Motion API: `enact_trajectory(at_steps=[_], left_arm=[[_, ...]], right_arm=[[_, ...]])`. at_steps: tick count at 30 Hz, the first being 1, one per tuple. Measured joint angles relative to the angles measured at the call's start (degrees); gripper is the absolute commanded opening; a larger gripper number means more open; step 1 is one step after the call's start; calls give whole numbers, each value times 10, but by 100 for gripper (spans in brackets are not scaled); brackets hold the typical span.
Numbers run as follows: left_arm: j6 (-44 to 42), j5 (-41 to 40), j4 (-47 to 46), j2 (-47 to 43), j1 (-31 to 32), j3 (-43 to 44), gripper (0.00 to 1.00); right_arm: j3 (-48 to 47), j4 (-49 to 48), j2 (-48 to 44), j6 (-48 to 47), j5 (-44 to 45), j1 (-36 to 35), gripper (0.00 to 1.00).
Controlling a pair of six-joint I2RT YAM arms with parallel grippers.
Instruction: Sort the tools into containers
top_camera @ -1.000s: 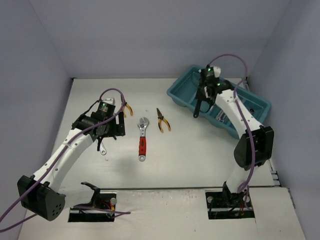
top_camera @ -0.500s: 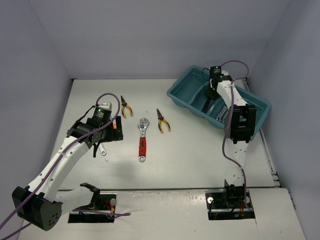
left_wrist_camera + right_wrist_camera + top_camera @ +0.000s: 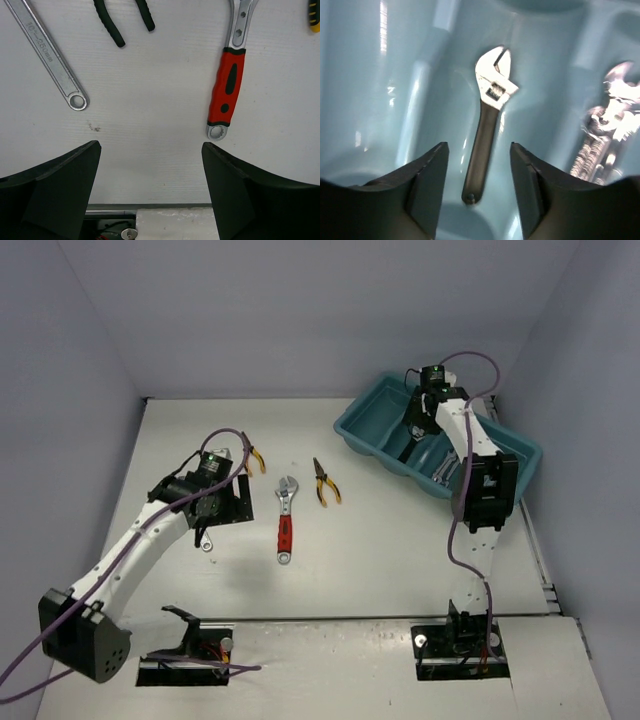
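Observation:
The teal tray (image 3: 515, 455) stands at the far right. My right gripper (image 3: 416, 430) hangs open inside it, over a black-handled adjustable wrench (image 3: 487, 125) that lies flat in one compartment, between the open fingers (image 3: 427, 175). Silver wrenches (image 3: 605, 135) lie in the compartment to the right. My left gripper (image 3: 232, 508) is open and empty above the table. Below it lie a long silver wrench (image 3: 47, 55), black-handled pliers (image 3: 122, 22) and a red-handled adjustable wrench (image 3: 227, 90), also in the top view (image 3: 285, 525). Yellow-and-black-handled pliers (image 3: 325, 481) lie at mid-table, and another pair (image 3: 256, 460) beside the left wrist.
The table's near edge (image 3: 150, 206) shows just beyond the left fingers. Grey walls enclose the table at the back and on both sides. The tray sits at an angle against the right wall.
My right gripper has moved lower over the tray's compartments. My left gripper has shifted a little lower over the loose tools.

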State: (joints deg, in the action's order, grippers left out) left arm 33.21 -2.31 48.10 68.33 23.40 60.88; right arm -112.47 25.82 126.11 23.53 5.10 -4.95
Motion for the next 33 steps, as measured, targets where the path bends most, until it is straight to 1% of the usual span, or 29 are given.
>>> enact_trajectory(at_steps=[8, 13, 14, 17, 22, 28, 33], left_arm=[[26, 4, -24, 137, 53, 43, 79], [41, -7, -59, 206, 64, 77, 78], [44, -8, -62, 218, 65, 83, 76], [50, -12, -79, 260, 66, 105, 67], [56, -23, -99, 348, 67, 165, 59], [65, -36, -110, 429, 72, 211, 57], [68, -39, -115, 468, 78, 232, 57]], right_arm=[[155, -5, -256, -32, 22, 0, 54], [259, -4, -399, -41, 18, 0, 54], [281, -8, -421, -42, 14, -1, 54], [346, -5, -470, -42, 1, -4, 54], [449, 7, -533, -39, -25, -7, 54], [507, 11, -605, -27, -50, -8, 55], [535, 10, -641, -21, -60, -8, 55]])
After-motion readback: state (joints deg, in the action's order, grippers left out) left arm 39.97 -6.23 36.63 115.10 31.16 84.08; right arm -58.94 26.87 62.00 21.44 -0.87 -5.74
